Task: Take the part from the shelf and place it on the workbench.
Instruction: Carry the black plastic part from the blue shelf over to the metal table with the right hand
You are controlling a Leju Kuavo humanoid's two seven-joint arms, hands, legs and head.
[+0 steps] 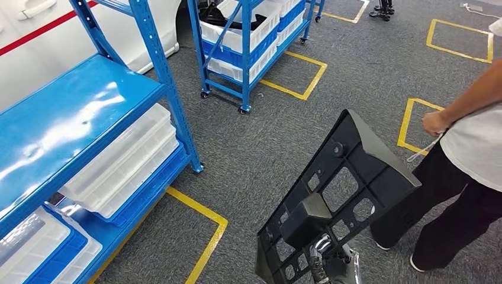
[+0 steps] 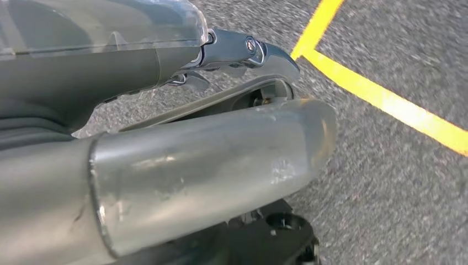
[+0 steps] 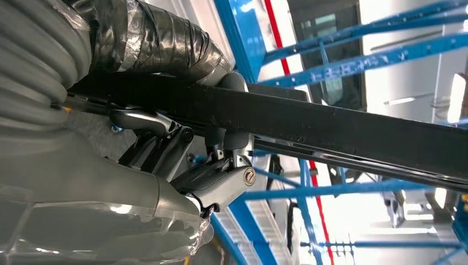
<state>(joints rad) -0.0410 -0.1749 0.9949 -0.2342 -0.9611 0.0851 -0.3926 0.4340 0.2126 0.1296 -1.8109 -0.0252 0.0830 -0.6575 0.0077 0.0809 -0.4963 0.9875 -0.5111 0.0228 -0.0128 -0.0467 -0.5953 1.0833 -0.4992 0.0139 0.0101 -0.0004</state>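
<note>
While we are looking down from the head view, we are seeing the part (image 1: 340,189), a flat black plastic panel with square cut-outs, ribs and a round boss, standing tilted above the grey carpeted floor (image 1: 278,136), its broad end pointing up and away and its narrow end low near our body. Our right hand (image 1: 331,263) is gripping it from beneath at that lower end; only some silvery fingers are showing there under the panel. From the right wrist view we are seeing the same hand (image 3: 215,165) clamped on the panel's thin black edge (image 3: 331,130), with metal fingers (image 3: 221,185) hooked under one face and a tape-wrapped thumb pressing the other face. So the part is in the air, held by our right hand, clear of the shelf (image 1: 71,118).

Our left hand (image 2: 232,55) is hanging above the carpet, near a yellow tape line (image 2: 386,102); its smooth grey thumb is lying long across the picture and the shiny fingers are curled beyond it, but we cannot tell whether they are closed.

To our left the blue metal shelf is carrying translucent white bins (image 1: 124,163). A second blue rack (image 1: 248,41) on castors is standing farther off. A person (image 1: 467,160) in a pale shirt and dark trousers is standing just to the right of the part.
</note>
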